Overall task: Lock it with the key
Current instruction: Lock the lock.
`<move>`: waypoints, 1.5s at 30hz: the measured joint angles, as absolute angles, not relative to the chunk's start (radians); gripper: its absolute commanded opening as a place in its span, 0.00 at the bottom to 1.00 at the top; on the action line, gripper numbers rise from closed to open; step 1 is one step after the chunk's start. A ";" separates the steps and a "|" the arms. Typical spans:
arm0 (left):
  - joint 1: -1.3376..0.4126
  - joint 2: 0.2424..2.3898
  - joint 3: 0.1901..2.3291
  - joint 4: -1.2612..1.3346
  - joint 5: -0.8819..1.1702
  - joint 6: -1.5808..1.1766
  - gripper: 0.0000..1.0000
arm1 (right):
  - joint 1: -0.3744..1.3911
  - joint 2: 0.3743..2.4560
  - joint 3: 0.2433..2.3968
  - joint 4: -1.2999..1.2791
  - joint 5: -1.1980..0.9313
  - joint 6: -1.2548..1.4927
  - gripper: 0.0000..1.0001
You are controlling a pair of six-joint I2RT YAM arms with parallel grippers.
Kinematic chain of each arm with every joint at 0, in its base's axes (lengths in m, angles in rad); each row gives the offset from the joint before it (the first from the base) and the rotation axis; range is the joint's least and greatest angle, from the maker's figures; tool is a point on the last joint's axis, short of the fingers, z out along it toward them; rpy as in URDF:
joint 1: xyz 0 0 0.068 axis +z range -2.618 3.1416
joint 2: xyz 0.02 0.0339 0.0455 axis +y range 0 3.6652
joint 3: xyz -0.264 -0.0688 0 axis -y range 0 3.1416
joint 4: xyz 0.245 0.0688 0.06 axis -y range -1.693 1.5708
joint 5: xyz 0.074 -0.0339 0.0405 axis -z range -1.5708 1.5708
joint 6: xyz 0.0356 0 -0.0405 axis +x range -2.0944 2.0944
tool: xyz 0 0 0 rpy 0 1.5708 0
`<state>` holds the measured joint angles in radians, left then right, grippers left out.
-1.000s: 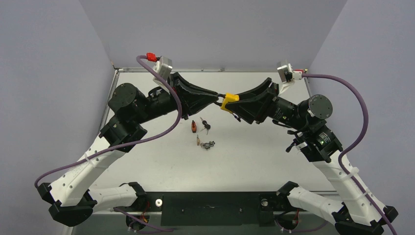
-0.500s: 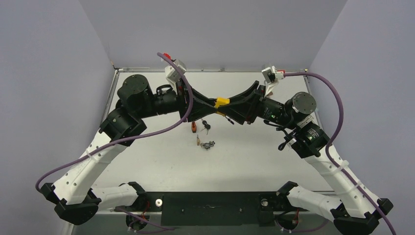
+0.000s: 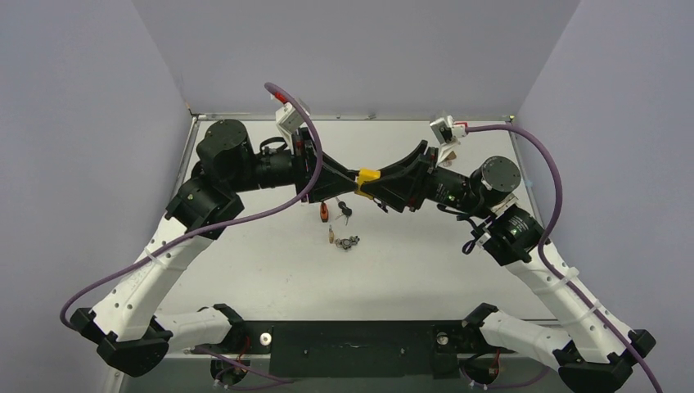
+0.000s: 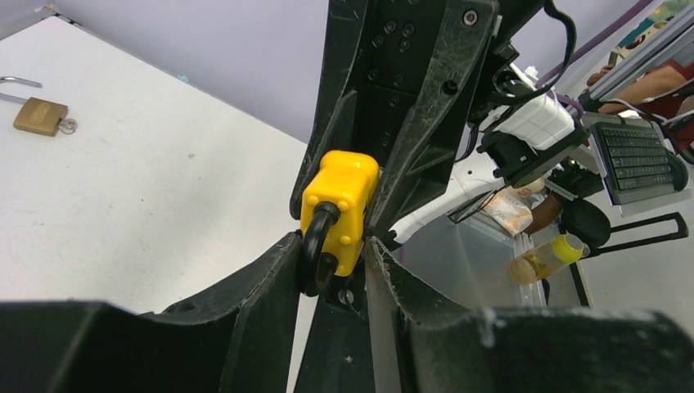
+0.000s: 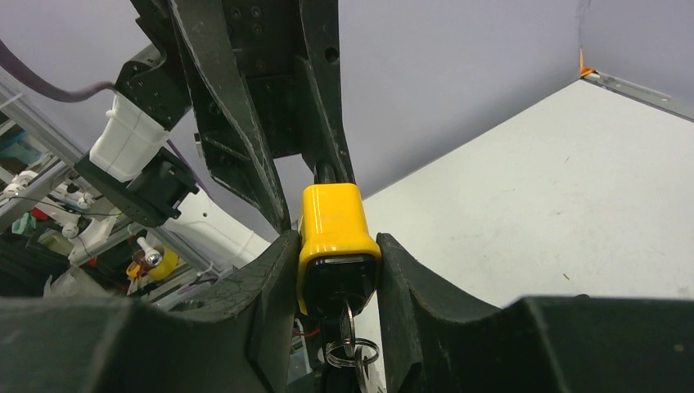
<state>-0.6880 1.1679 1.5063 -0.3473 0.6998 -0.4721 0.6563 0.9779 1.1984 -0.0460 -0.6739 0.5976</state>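
A yellow padlock (image 3: 367, 178) is held in the air between both grippers above the middle of the table. My right gripper (image 5: 337, 255) is shut on its yellow body (image 5: 331, 225). A key (image 5: 347, 321) sits in the keyhole at its black end, and a key ring (image 5: 353, 354) hangs from it. My left gripper (image 4: 331, 255) is partly open at the other end, around the black shackle (image 4: 315, 254) and the body's lower edge (image 4: 340, 201). In the top view the left gripper (image 3: 353, 175) and right gripper (image 3: 380, 184) meet tip to tip.
On the table under the grippers lie a small red padlock (image 3: 325, 213), a dark key bunch (image 3: 344, 209), a brass padlock (image 3: 331, 237) and a grey lock piece (image 3: 350, 241). Another brass padlock shows in the left wrist view (image 4: 37, 115). Grey walls enclose the table.
Both grippers, still joined on the yellow padlock, have shifted left and slightly toward the near edge. Both wrists have rolled, and their camera mounts have swung inward.
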 measured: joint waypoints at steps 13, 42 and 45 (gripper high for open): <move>-0.630 1.166 1.506 -0.280 0.762 -0.542 0.31 | 0.654 0.956 1.177 -0.070 -0.674 0.579 0.00; -0.624 1.195 1.506 -0.279 0.817 -0.535 0.00 | 0.645 0.952 1.177 -0.068 -0.686 0.588 0.41; -0.625 1.194 1.506 -0.282 0.787 -0.539 0.00 | 0.629 0.952 1.176 -0.060 -0.680 0.585 0.63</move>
<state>-0.6250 1.1938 1.5059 -0.2825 0.7872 -0.5392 0.6289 0.9516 1.1763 -0.0597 -0.6804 0.5854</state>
